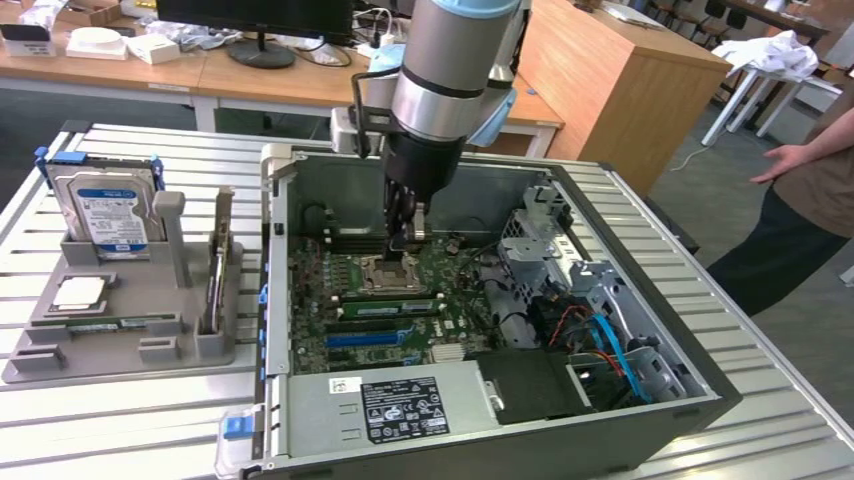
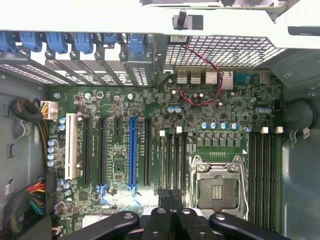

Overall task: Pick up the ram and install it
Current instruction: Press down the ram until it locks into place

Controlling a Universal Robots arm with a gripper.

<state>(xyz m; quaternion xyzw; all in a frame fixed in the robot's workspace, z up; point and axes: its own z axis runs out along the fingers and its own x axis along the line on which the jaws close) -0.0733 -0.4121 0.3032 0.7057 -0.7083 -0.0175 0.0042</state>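
Inside the open computer case [image 1: 667,400], over the motherboard [image 2: 125,105], the gripper [image 1: 407,235] hangs with its jaws closed, and whether anything thin is pinched between them cannot be told. The jaws sit just above the empty processor socket [image 2: 217,187], beside the dark memory slots [image 2: 172,160]. Off to the exterior view's left, well apart from the arm, a grey holder tray [image 1: 120,335] rests on the slatted table [image 1: 134,420]; one ram [image 1: 215,275] stands upright on edge in its slot there. The blue-and-white hard drive [image 1: 110,215] stands at the tray's far end. A person's hand [image 1: 787,160] shows at the exterior view's far right.
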